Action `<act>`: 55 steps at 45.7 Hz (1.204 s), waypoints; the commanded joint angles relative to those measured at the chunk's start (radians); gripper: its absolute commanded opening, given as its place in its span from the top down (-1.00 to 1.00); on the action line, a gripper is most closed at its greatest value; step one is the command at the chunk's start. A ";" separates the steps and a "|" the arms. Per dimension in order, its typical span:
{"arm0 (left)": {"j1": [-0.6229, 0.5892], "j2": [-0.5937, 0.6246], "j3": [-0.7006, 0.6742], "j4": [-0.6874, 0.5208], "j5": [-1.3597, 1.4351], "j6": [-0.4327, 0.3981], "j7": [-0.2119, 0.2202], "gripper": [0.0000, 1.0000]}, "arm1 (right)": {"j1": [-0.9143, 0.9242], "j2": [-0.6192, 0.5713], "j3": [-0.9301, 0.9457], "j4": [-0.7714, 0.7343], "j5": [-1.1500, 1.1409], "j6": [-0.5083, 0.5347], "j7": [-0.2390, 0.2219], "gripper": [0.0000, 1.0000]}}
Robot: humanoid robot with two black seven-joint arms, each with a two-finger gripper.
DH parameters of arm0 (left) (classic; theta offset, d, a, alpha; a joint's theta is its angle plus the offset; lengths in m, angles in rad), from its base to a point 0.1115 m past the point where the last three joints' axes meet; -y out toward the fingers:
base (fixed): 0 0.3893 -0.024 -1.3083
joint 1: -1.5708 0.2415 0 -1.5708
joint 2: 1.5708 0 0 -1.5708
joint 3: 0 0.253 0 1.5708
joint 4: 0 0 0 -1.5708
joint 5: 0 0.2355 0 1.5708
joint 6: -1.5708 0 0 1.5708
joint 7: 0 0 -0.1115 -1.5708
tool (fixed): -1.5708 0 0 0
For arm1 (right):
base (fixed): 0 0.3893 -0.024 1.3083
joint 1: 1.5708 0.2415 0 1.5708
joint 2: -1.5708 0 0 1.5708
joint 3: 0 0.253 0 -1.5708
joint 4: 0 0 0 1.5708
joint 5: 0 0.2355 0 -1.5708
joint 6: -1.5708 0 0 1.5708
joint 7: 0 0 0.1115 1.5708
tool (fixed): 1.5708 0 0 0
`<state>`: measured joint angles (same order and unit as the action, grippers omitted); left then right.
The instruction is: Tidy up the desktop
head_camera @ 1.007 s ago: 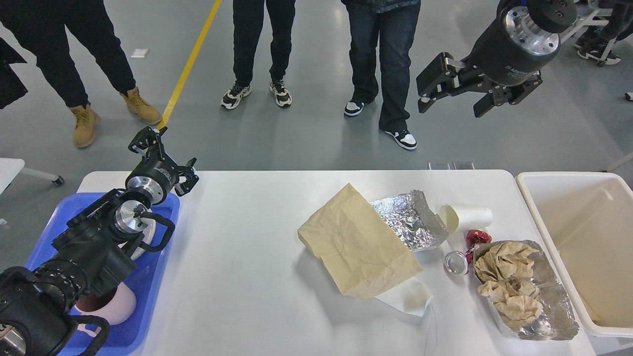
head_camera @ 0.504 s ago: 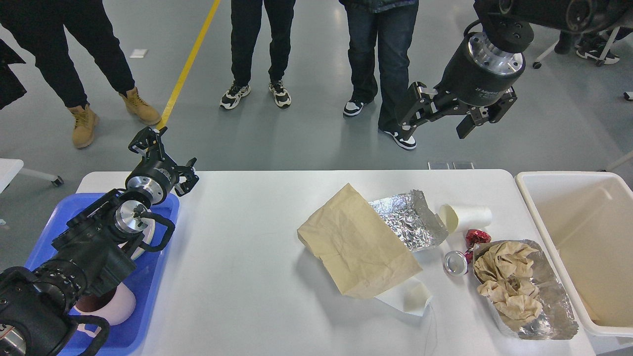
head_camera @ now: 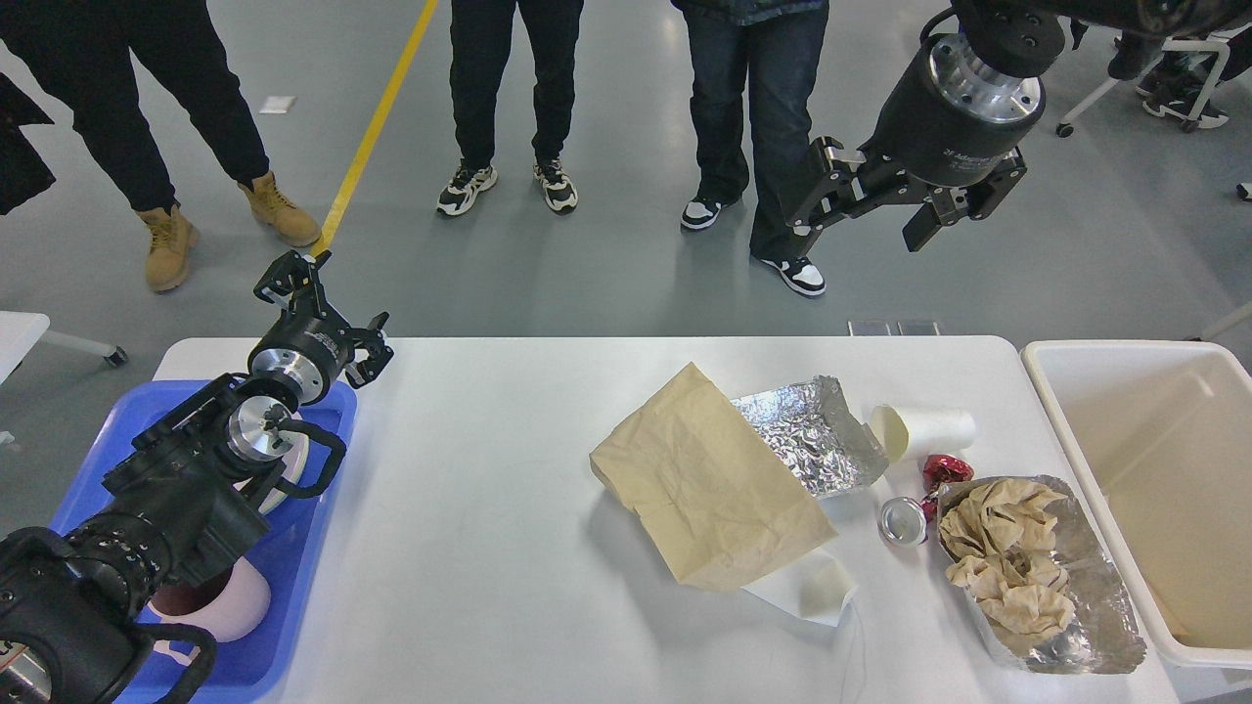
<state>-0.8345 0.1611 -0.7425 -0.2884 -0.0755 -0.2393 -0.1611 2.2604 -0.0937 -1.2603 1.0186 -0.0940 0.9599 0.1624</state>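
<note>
The white desktop [head_camera: 489, 489] holds litter on its right half: a brown paper bag [head_camera: 709, 489], crumpled foil [head_camera: 812, 435], a white paper cup [head_camera: 924, 430] on its side, a red wrapper [head_camera: 946, 471], a small can [head_camera: 902, 520], a foil tray of crumpled brown paper [head_camera: 1027, 572] and a white sheet [head_camera: 812, 587] under the bag. My left gripper [head_camera: 333, 308] is open and empty above the desktop's far left corner. My right gripper [head_camera: 871, 215] is open and empty, held high beyond the far edge, above the foil and cup.
A cream bin [head_camera: 1154, 469] stands off the desktop's right end. A blue tray [head_camera: 293, 577] at the left end holds a pink cup [head_camera: 220, 601] and a plate under my left arm. Several people stand beyond the far edge.
My right gripper has moved left and lower, then eased up a little, still open. My left arm and the litter have not moved.
</note>
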 commanded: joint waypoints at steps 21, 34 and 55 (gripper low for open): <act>0.000 0.000 0.000 0.000 -0.001 0.000 0.000 -0.93 | 0.036 -0.006 0.002 0.000 0.002 0.000 0.000 -1.00; 0.000 0.000 0.000 0.000 0.000 0.000 0.000 -0.93 | 0.036 -0.012 -0.021 0.000 0.002 0.000 0.000 -1.00; 0.000 0.000 -0.002 0.000 0.000 0.000 0.000 -0.93 | 0.034 -0.012 -0.017 0.000 0.002 0.000 0.000 -1.00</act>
<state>-0.8345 0.1611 -0.7435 -0.2884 -0.0750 -0.2393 -0.1611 2.2945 -0.1058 -1.2727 1.0185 -0.0920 0.9599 0.1626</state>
